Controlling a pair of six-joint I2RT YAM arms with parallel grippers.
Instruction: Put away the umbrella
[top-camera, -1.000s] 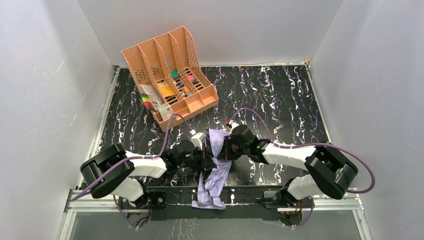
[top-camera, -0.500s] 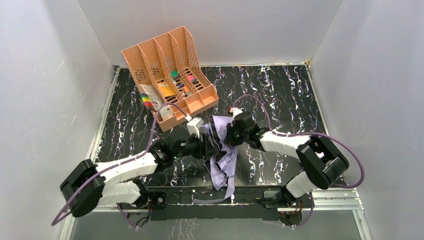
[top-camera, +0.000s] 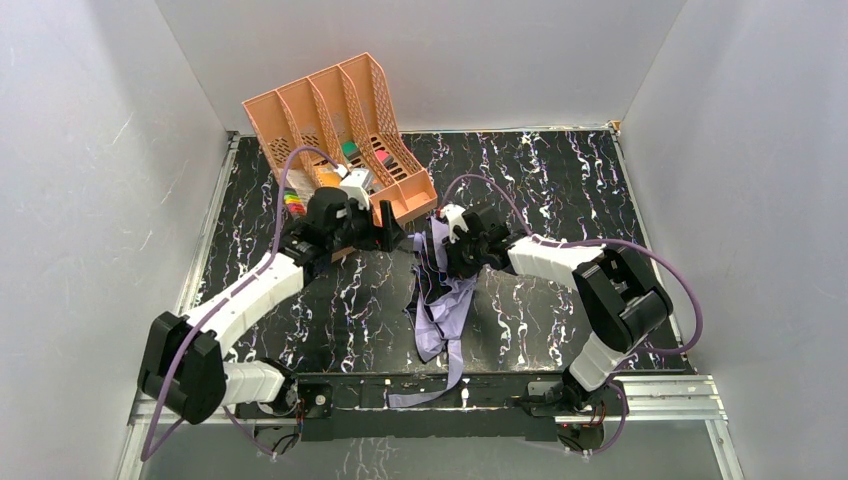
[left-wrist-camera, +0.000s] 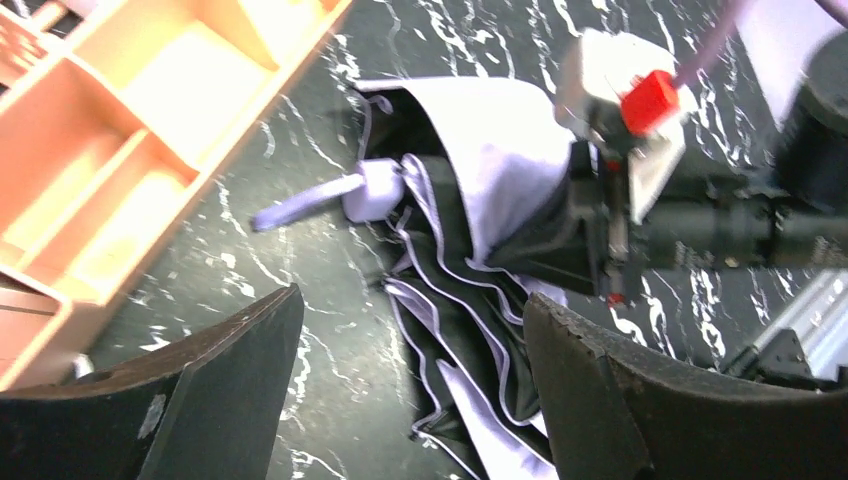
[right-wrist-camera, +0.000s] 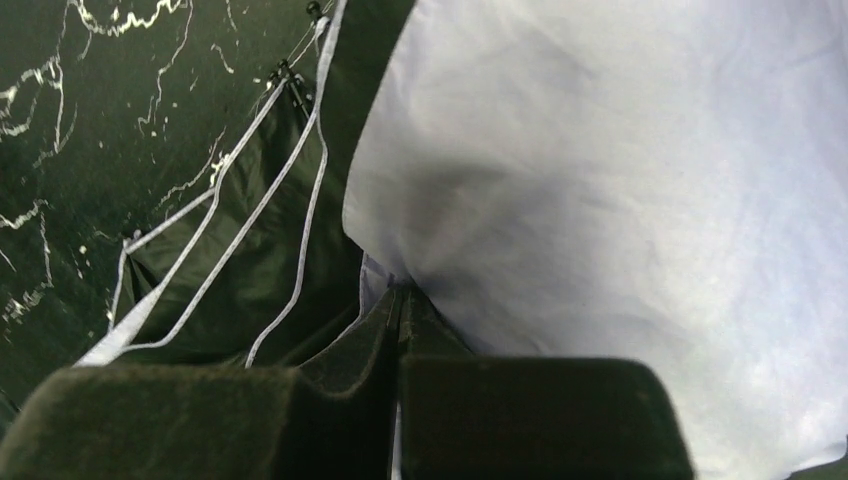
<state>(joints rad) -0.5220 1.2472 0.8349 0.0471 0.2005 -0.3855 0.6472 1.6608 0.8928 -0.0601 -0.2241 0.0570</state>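
The umbrella (top-camera: 440, 310) lies crumpled in the middle of the table, pale lavender outside and dark inside, its strap trailing toward the near edge. My right gripper (top-camera: 440, 245) is at its far end. In the right wrist view the right gripper (right-wrist-camera: 398, 295) is shut, pinching the lavender fabric (right-wrist-camera: 620, 170) at its tips. My left gripper (top-camera: 388, 224) hangs open to the left of the umbrella, beside the organiser, and holds nothing. In the left wrist view the left gripper (left-wrist-camera: 410, 300) has wide jaws above the umbrella (left-wrist-camera: 470, 180) and its small handle (left-wrist-camera: 372, 190).
The peach file organiser (top-camera: 340, 150) stands at the back left with coloured stationery in its slots; its front corner (left-wrist-camera: 150, 120) is close to my left fingers. White walls close in the table on three sides. The right arm's wrist camera (left-wrist-camera: 620, 100) sits right of the umbrella.
My left gripper opened, let go of the umbrella and swung back-left toward the organiser. The right gripper carried the umbrella's top farther from the near edge, dragging the fabric onto the table.
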